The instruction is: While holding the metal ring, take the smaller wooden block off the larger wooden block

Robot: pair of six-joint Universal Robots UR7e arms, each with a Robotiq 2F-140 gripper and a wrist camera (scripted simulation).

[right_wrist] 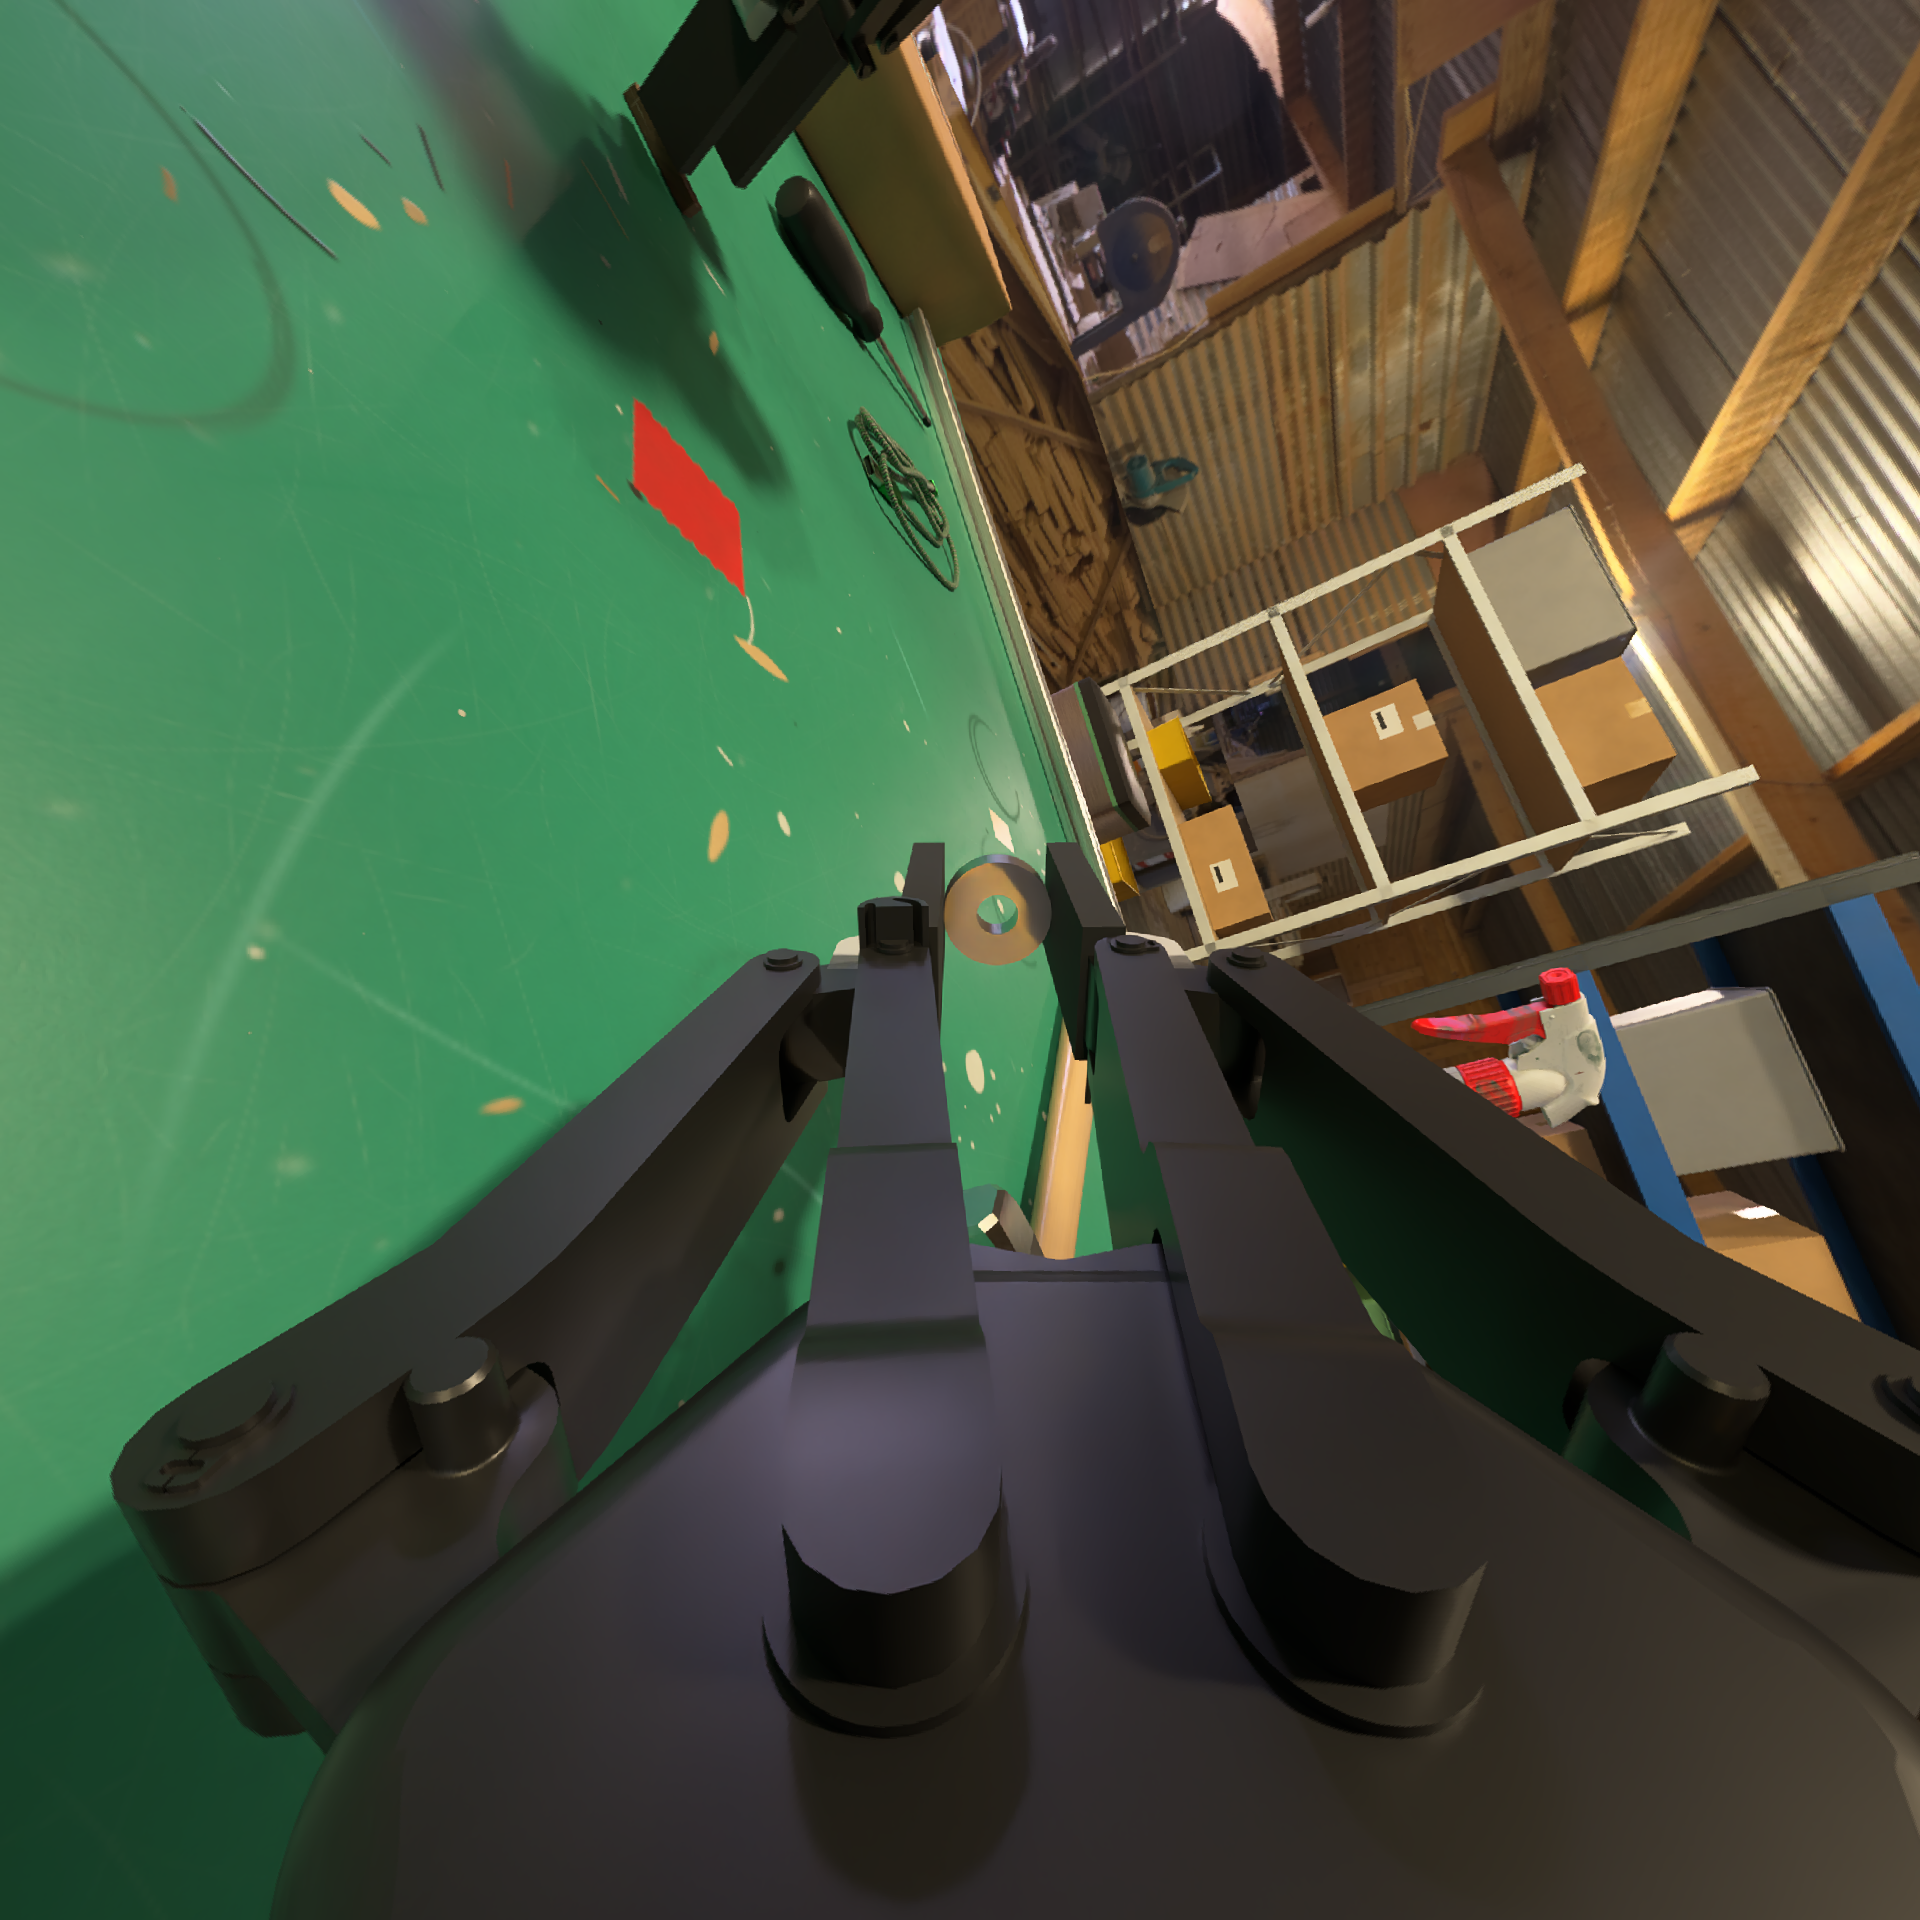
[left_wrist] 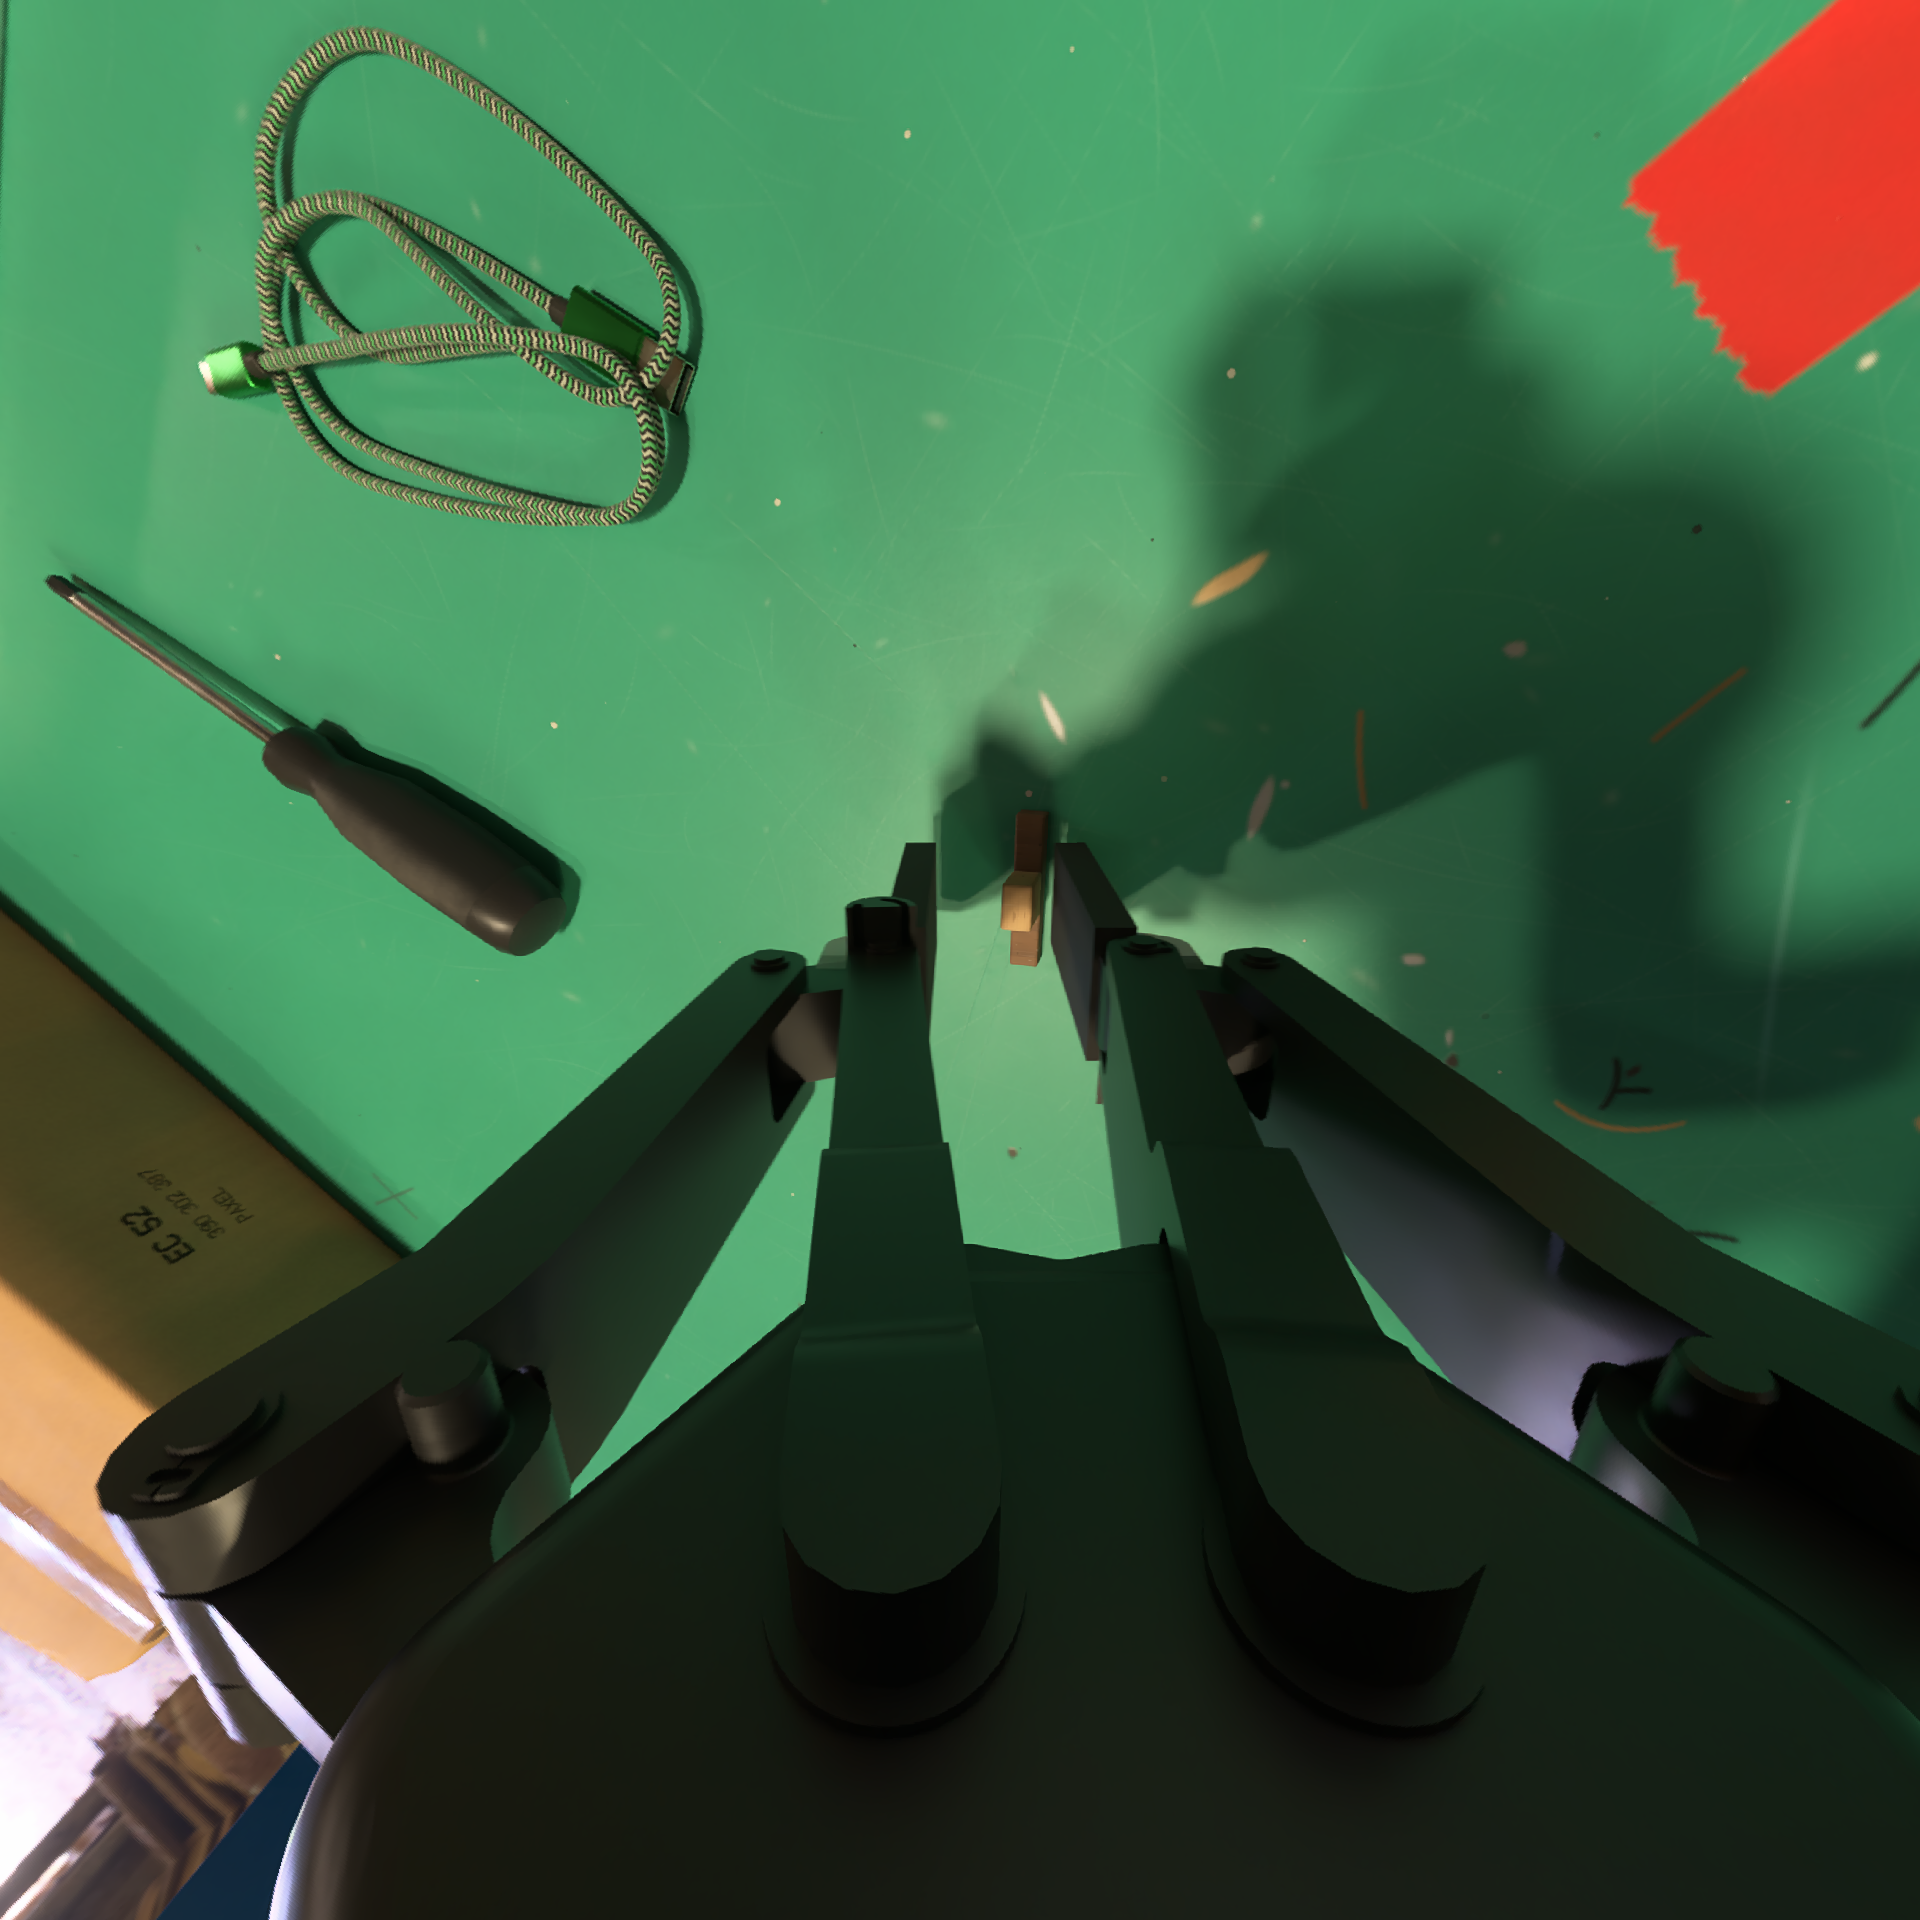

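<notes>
In the left wrist view, a small light wooden block (left_wrist: 1020,902) sits on a darker, longer wooden block (left_wrist: 1031,842) on the green mat (left_wrist: 1039,312). My left gripper (left_wrist: 997,864) is low over them with its jaws narrow, one on each side of the blocks. A strip of mat shows between the left finger (left_wrist: 916,883) and the blocks. My right gripper (right_wrist: 995,868) is shut on the metal ring (right_wrist: 995,948) and holds it above the mat near the table's edge. The left gripper (right_wrist: 748,94) also shows far off in the right wrist view.
A black-handled screwdriver (left_wrist: 416,821) and a coiled green braided cable (left_wrist: 468,291) lie left of the blocks. A red patch (left_wrist: 1787,208) is at the far right. A tan box (left_wrist: 156,1195) sits at the mat's near left. Shelving with boxes (right_wrist: 1403,727) stands beyond the table edge.
</notes>
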